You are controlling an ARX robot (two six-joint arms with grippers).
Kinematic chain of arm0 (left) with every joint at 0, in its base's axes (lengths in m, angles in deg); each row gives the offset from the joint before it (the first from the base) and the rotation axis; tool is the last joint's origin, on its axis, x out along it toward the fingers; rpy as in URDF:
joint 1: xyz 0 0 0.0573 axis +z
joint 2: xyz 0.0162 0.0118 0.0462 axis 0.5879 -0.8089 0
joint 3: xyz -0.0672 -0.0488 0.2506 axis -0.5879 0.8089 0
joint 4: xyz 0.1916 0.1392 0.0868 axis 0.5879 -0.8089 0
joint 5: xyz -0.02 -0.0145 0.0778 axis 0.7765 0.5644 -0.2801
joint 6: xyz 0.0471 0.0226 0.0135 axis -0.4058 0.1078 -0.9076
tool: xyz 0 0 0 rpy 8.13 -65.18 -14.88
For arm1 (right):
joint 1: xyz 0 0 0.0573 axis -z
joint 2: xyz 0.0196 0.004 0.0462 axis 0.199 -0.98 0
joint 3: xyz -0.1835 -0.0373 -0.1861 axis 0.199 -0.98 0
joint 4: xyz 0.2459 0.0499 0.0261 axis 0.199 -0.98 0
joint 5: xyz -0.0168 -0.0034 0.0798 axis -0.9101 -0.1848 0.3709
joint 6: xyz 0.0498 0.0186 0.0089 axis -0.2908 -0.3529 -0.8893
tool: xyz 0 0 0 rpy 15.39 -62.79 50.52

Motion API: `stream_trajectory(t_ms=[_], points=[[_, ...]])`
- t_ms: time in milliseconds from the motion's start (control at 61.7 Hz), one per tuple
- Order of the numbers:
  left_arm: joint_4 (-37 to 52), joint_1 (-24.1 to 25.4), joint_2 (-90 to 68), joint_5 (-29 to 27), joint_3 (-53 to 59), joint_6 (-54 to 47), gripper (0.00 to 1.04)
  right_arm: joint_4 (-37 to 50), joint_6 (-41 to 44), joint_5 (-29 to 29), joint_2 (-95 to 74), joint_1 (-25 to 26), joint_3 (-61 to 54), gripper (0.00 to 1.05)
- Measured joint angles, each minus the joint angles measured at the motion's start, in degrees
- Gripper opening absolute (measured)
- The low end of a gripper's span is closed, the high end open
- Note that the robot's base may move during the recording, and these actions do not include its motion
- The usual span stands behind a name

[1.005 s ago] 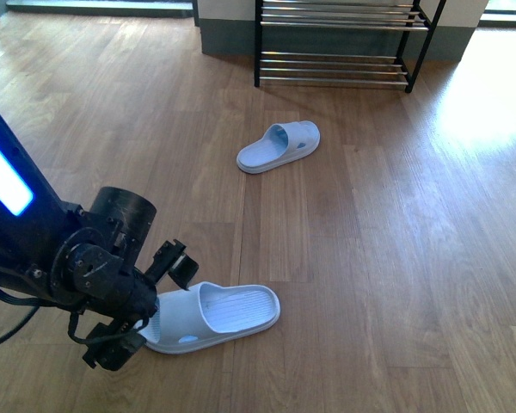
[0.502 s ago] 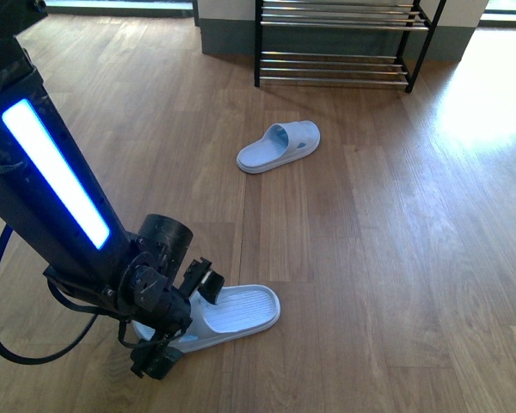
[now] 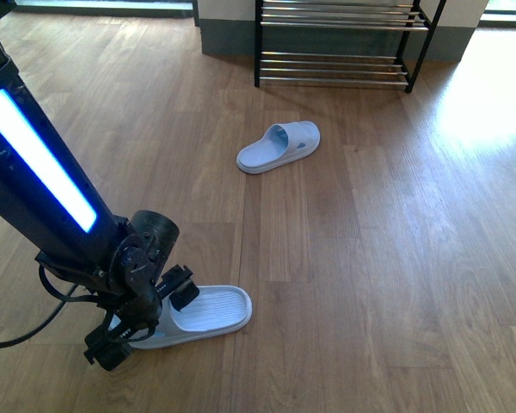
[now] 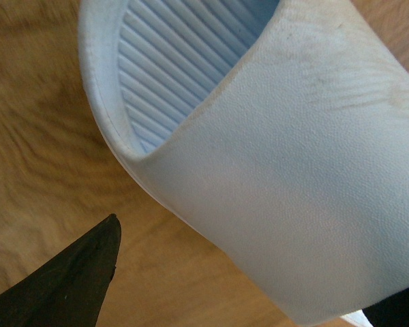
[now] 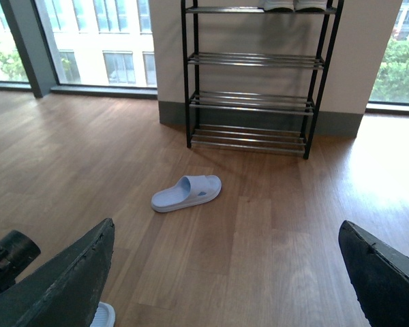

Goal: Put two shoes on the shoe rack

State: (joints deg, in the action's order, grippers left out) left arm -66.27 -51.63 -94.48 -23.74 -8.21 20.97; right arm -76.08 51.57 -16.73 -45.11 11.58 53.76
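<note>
- Front view: showed the near slide [image 3: 208, 313], pale blue, sole-down on the wood floor [image 3: 387, 258] at 7 o'clock of the view, with its open footbed end toward 3 o'clock.
- Showed the left gripper [image 3: 146, 320] low at the strap end of that slide, with black fingers on either side of it.
- Left wrist view: found the jaws spread about the strap, with one finger [image 4: 65, 286] separated from the slide by a strip of bare floor. Could not tell whether the other finger, cut off at the frame corner, touched the strap.
- Showed the far slide [image 3: 279, 146], also pale blue, flat on the floor at 1 o'clock from the near slide and well apart from it.
- Placed the shoe rack [image 3: 335, 73] at 1 o'clock from the far slide, near it but not touching. Found neither slide on its chrome bars.
- Right wrist view: showed the right gripper [image 5: 225, 272] raised above the floor, jaws wide apart with nothing between them, facing the rack at 12 o'clock.
</note>
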Motion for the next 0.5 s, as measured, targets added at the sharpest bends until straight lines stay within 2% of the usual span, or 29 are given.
stream_trajectory(t_ms=[259,292,356,502], points=[[-1.36,0.5,-0.13,-5.88,-0.66,-10.71,0.95,0.0,0.0,0.0,0.0,0.0,0.0,0.95],[-1.64,0.5,-0.11,-6.43,-0.72,-12.02,0.92,0.0,0.0,0.0,0.0,0.0,0.0,0.95],[-2.08,0.5,-0.13,-6.75,-0.76,-13.51,0.77,0.0,0.02,0.0,0.0,0.0,0.0,0.95],[-2.25,0.59,-0.13,-5.99,-0.79,-14.01,0.56,0.0,0.0,0.0,0.0,0.0,0.0,0.95]])
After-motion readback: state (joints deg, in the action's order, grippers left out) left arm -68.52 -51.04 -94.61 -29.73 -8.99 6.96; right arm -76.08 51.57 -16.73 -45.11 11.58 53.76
